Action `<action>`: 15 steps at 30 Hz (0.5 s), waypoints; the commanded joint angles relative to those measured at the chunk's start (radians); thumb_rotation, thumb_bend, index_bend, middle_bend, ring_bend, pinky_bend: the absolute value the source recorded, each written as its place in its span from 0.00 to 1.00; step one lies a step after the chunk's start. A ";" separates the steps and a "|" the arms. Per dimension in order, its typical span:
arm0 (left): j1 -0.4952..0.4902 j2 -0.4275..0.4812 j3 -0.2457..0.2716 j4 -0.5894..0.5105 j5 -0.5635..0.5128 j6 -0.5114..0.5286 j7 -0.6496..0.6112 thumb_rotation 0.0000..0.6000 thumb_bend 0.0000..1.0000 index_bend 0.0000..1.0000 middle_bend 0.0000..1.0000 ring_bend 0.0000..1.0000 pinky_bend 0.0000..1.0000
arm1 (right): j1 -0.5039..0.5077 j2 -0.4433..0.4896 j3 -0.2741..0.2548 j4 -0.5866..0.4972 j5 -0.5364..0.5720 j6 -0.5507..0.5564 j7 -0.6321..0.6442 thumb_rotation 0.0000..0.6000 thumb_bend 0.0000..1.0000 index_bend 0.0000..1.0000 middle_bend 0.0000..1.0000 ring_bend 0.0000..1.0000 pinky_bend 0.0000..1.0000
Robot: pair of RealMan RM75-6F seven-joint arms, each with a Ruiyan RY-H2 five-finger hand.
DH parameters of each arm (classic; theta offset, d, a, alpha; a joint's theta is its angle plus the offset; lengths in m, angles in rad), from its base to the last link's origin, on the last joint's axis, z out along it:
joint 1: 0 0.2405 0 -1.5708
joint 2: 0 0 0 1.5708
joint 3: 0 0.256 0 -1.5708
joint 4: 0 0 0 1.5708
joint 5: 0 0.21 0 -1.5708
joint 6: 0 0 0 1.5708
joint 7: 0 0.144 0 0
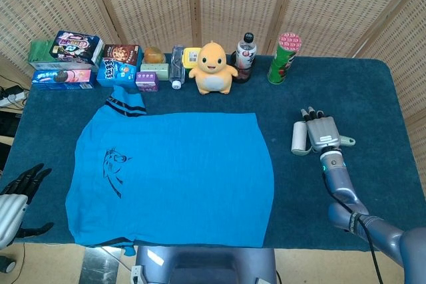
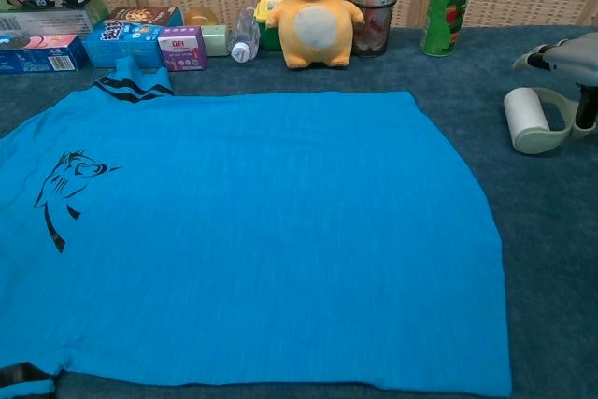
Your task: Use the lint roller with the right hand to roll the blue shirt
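Observation:
The blue shirt (image 1: 173, 174) lies flat on the dark blue tablecloth, with a striped sleeve at the upper left and a black print on the left chest (image 2: 65, 189). The lint roller (image 1: 299, 138) lies on the cloth just right of the shirt, its white roll (image 2: 526, 111) in a pale green frame. My right hand (image 1: 323, 132) is over the roller's handle with fingers stretched out straight, not wrapped around it. My left hand (image 1: 16, 194) hangs off the table's left edge, holding nothing, with fingers apart.
Along the back edge stand snack boxes (image 1: 66, 58), a small bottle (image 1: 177, 64), a yellow plush toy (image 1: 213, 68), a drink bottle (image 1: 245, 54) and a green chip can (image 1: 283, 58). Bare cloth lies right of the roller (image 1: 379, 118).

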 commanded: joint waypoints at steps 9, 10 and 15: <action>-0.006 0.004 0.005 0.005 0.010 -0.013 -0.010 1.00 0.12 0.00 0.00 0.00 0.13 | -0.105 0.230 0.005 -0.309 -0.218 0.240 0.193 1.00 0.00 0.00 0.00 0.02 0.11; -0.006 0.003 0.005 0.005 0.012 -0.013 -0.008 1.00 0.12 0.00 0.00 0.00 0.13 | -0.116 0.236 0.000 -0.314 -0.251 0.263 0.226 1.00 0.00 0.00 0.00 0.03 0.11; -0.007 -0.004 0.011 0.008 0.028 -0.018 0.010 1.00 0.12 0.00 0.00 0.00 0.13 | -0.235 0.262 -0.089 -0.280 -0.514 0.478 0.524 1.00 0.00 0.00 0.01 0.06 0.12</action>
